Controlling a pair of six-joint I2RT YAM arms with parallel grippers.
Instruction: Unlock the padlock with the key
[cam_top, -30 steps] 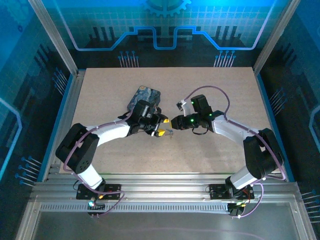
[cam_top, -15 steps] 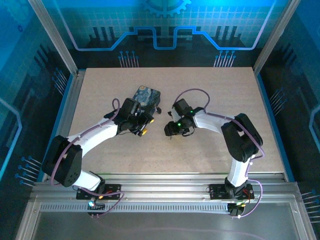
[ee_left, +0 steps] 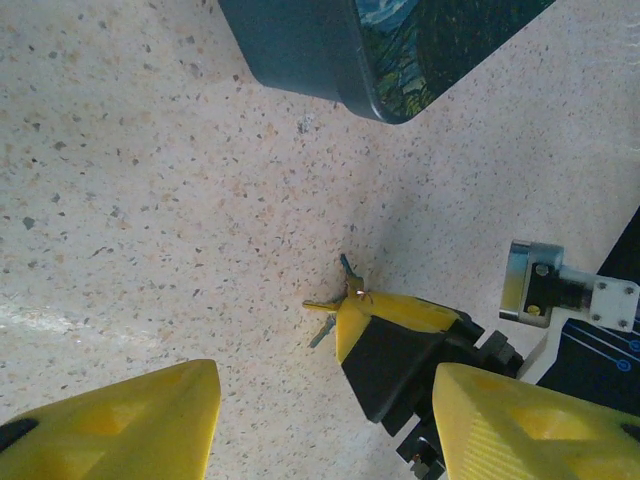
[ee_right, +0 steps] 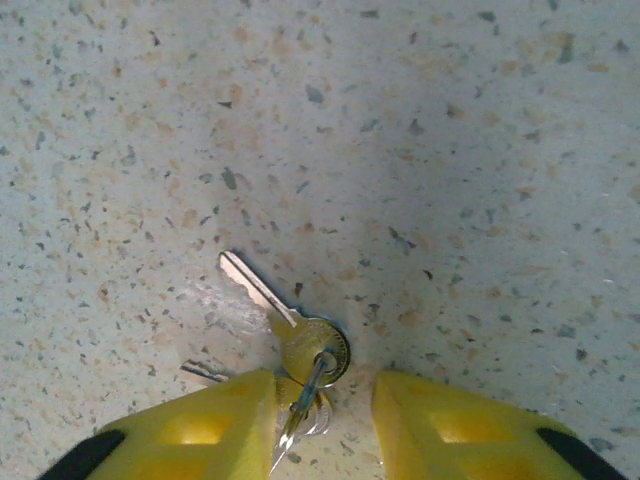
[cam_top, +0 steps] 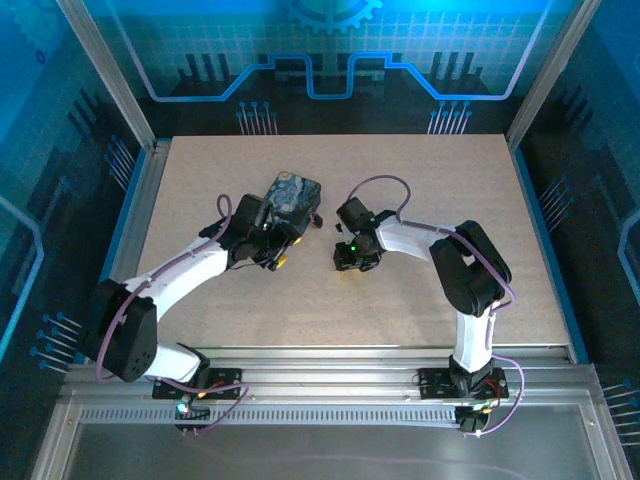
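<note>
A brass key on a ring lies flat on the table, blade pointing up-left; a second slim key on the ring pokes out by one finger. My right gripper stands open, tips on the table, the key's round head and ring in the gap. In the left wrist view the keys lie at that gripper's yellow fingertip. My left gripper is open and holds nothing, a short way left of the keys. A tiny dark thing that looks like the padlock lies at the box's right corner.
The dark swirl-painted box lies behind my left gripper, and its corner shows in the left wrist view. My right gripper is at the table's middle. Metal frame posts edge the table.
The two grippers, close together a second ago, have parted. The left one drew back toward the box. The right one moved down over the keys; its jaws widened, then narrowed.
</note>
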